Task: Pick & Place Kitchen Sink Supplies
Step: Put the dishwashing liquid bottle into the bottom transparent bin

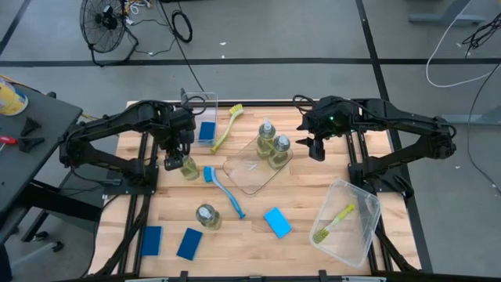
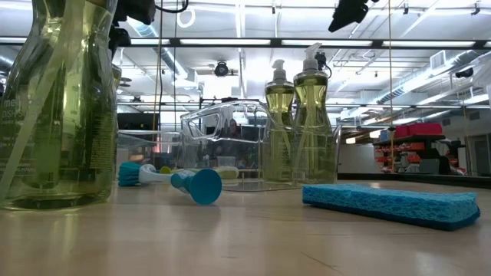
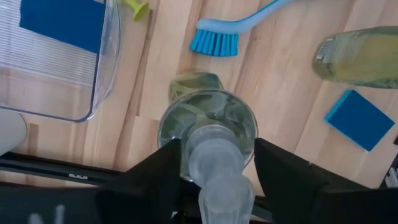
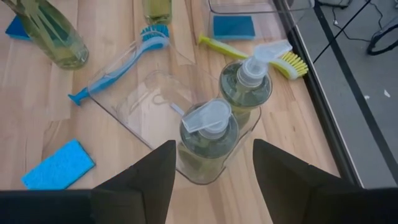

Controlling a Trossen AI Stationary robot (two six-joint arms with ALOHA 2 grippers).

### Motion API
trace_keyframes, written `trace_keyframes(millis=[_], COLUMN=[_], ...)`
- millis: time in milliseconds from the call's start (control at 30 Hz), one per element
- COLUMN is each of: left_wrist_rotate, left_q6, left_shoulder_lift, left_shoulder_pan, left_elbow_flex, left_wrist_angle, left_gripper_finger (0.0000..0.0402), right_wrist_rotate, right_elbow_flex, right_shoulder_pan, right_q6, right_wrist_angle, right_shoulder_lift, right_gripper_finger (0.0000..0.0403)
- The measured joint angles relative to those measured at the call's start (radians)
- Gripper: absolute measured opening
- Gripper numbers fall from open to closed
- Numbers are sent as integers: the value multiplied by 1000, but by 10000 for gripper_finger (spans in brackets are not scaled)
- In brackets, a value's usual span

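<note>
Bottle (image 3: 208, 127) of yellow-green liquid upright on the pale wooden bench (image 1: 243, 235) near its left edge, beside a clear bin (image 1: 205, 106) holding a blue sponge (image 1: 207, 131), with the left pincer (image 1: 175, 157) straddling its neck, fingers apart and not yet clamped. Two more bottles (image 4: 208, 140) on a clear tray (image 1: 252, 172) at mid-bench, left of the right pincer (image 1: 315, 146), likewise apart; blue brush (image 1: 223, 189) and loose sponge (image 1: 277, 222) between. Beyond the bench: grey floor, a fan (image 1: 103, 22), trailing cables, strip lights overhead.
</note>
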Motion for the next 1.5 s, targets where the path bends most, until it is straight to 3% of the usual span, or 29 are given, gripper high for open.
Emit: trace_keyframes(millis=[233,700,1500], left_wrist_rotate=[-6,7,27], left_q6=[0,0,25], left_shoulder_lift=[-1,2,57], left_shoulder_pan=[0,0,0], left_elbow_flex=[1,31,460], left_wrist_angle=[0,-20,-34], left_gripper_finger=[118,118,118], right_wrist_rotate=[0,0,45], right_elbow_flex=[0,0,0], right_shoulder_pan=[0,0,0], right_q6=[-18,-18,-41], right_wrist_angle=[8,16,74], right_shoulder_lift=[0,0,0], right_gripper_finger=[214,214,214])
